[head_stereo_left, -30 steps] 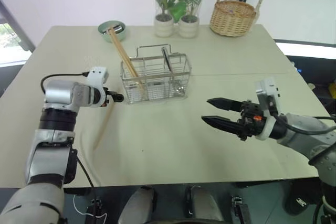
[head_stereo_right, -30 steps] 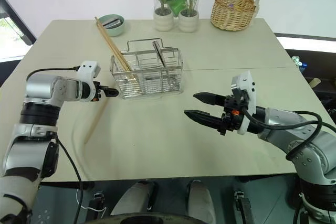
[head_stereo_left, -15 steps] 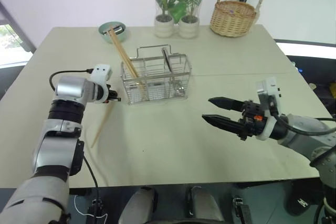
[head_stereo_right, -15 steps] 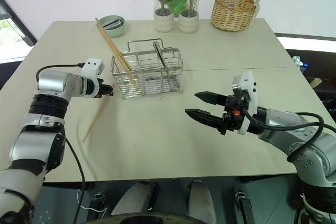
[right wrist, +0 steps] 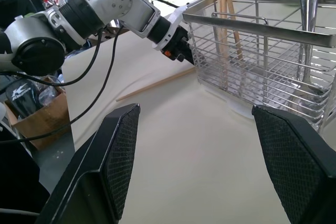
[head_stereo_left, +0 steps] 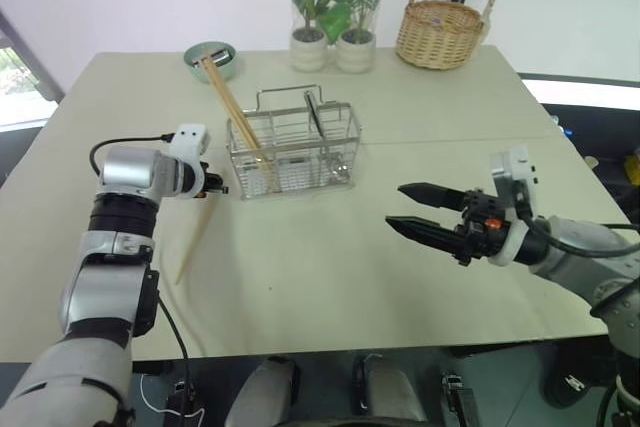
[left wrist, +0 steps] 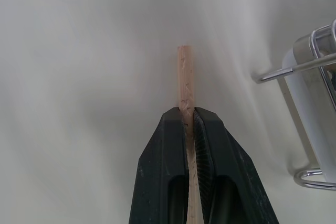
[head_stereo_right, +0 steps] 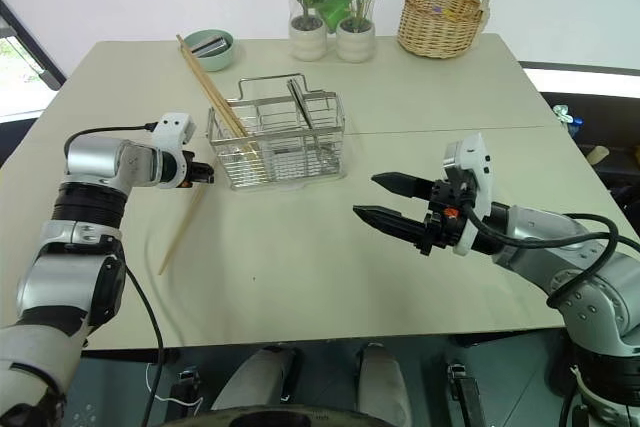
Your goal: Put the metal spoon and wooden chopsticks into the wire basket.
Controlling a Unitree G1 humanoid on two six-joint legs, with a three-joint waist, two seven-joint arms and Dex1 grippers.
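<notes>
1. Head views: two of the wooden chopsticks (head_stereo_left: 240, 119) already lean in the wire basket (head_stereo_left: 292, 155); the metal spoon (head_stereo_right: 335, 162) seems inside too.
2. Left wrist view: my left jaws (left wrist: 191, 118) pinch the last chopstick (left wrist: 185, 77) on the tabletop (head_stereo_left: 330, 267).
3. Right wrist view: my right jaws (right wrist: 202, 150) stand wide, empty.

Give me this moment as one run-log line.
left gripper: shut on chopstick lying on table | right gripper: open, hovering | basket: chopsticks leaning inside
</notes>
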